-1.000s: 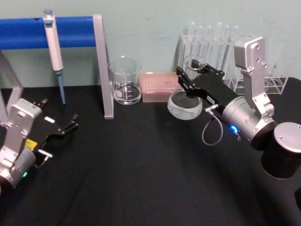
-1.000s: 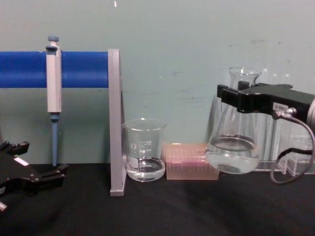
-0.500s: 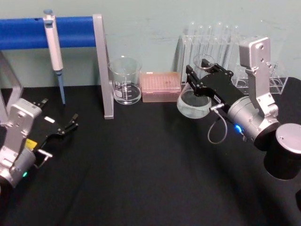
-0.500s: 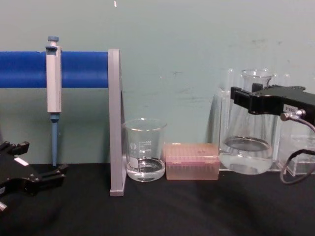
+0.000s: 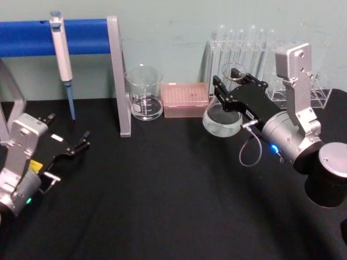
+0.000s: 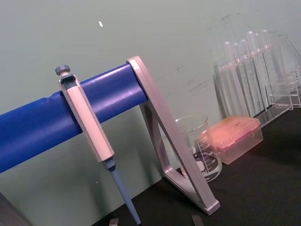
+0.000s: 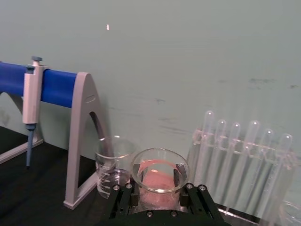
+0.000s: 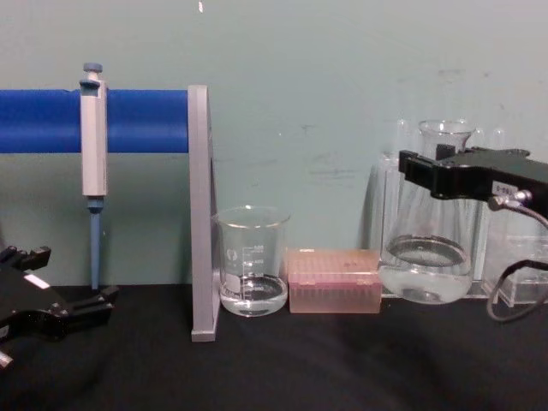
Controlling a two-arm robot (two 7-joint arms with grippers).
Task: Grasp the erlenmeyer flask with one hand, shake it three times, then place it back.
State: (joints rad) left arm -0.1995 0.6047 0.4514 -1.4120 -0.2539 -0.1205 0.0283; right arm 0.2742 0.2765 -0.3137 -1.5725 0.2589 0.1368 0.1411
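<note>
The erlenmeyer flask (image 5: 222, 119) is clear glass with a little clear liquid, and it hangs upright just above the black table, right of the pink box. My right gripper (image 5: 233, 88), black with a silver wrist and grey cable, is shut on its neck. From the side the flask (image 8: 425, 267) shows below the gripper (image 8: 447, 174). In the right wrist view the flask's rim (image 7: 160, 175) sits between the fingers (image 7: 123, 200). My left gripper (image 5: 77, 147) rests open, low at the left; it also shows in the chest view (image 8: 62, 310).
A glass beaker (image 5: 144, 93) and a pink tip box (image 5: 186, 99) stand at the back centre. The test tube rack (image 5: 245, 47) is just behind the flask. A pipette (image 5: 63, 50) hangs on the blue bar with a grey upright (image 5: 120, 81).
Over the last second the right gripper carried the flask to the right and kept it nearly upright; in the last half second it barely shifted. The left arm stayed still.
</note>
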